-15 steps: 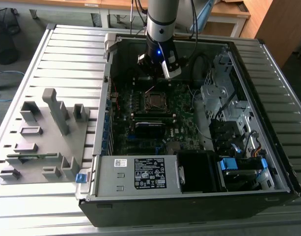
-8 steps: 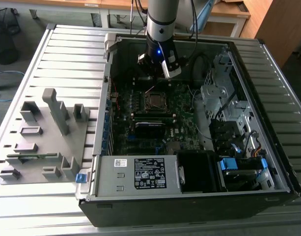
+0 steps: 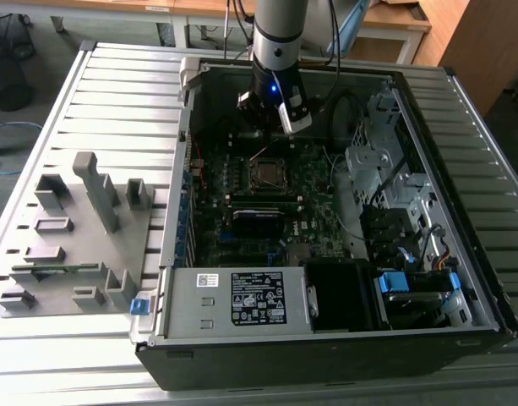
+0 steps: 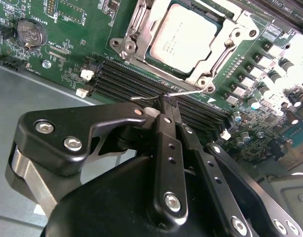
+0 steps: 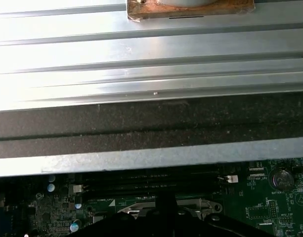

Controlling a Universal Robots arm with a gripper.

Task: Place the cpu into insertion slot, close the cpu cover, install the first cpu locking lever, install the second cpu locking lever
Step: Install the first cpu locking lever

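Note:
The cpu (image 4: 188,37), a dull silver square, lies flat in its socket on the green motherboard (image 4: 67,54). The silvery cpu cover (image 4: 218,59) is folded down around it, so the chip shows through the window. In the second wrist view my gripper (image 4: 167,102) is shut, its black fingertips pinching the thin wire of a cpu locking lever (image 4: 191,93) beside the socket's edge. In the exterior view the gripper (image 3: 274,127) hangs just behind the socket (image 3: 264,174), inside the open computer case. The first wrist view catches the socket's edge (image 5: 156,210).
Black memory slots (image 4: 141,81) run alongside the socket. A coin battery (image 4: 31,32) sits further off. A long black module (image 3: 259,222), the power supply (image 3: 237,300) and a drive cage (image 3: 373,161) crowd the case. A grey fixture tray (image 3: 73,237) lies at the exterior view's left.

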